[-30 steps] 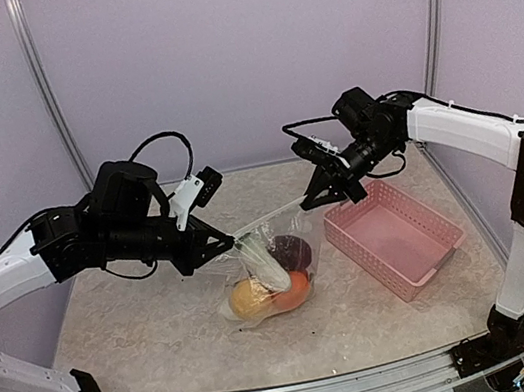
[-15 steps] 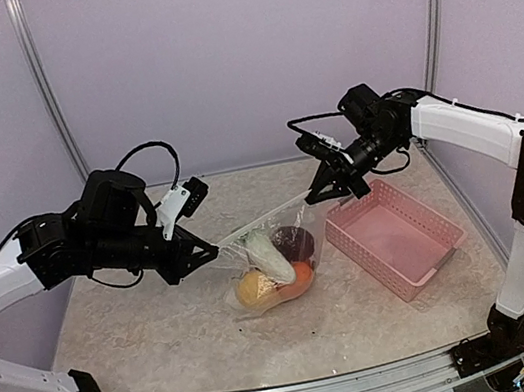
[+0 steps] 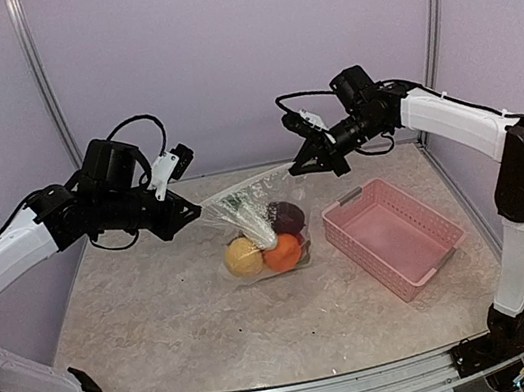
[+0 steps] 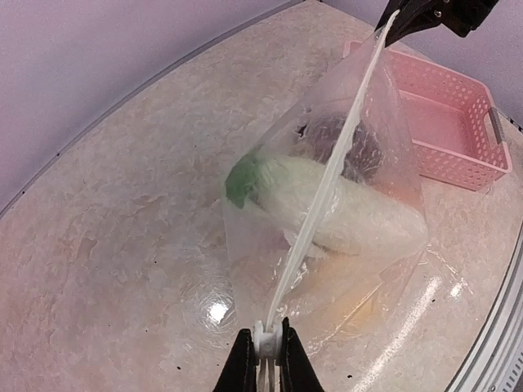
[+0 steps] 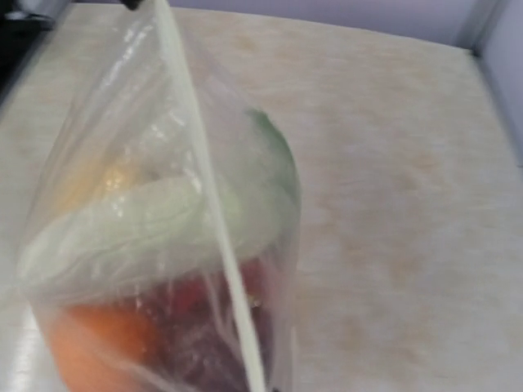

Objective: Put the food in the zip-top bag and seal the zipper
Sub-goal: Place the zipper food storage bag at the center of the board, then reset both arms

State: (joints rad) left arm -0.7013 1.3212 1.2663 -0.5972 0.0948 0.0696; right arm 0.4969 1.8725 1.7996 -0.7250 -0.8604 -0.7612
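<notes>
1. Above the middle of the worktop point(image 3: 142, 319), the bag point(image 3: 256, 219) is hanging stretched by its mouth edge, with the food point(image 3: 283, 251) sitting inside. Whether its bottom is touching the surface I cannot tell.
2. The left gripper point(image 4: 266, 359) is pinching one end of the zipper point(image 4: 327, 188), its jaws nearly closed on the strip. The right gripper point(image 3: 299, 164) is clamping the other end, fully closed.
3. The film is looking thin, floppy and slick, and the load is sagging it. I judge the stiffer zipper strip the safest place to hold.
4. The worktop is showing a matt, stone-patterned finish. A pink basket point(image 3: 391, 234) is lying to the right, and pale walls point(image 3: 238, 58) are enclosing the cell.
</notes>
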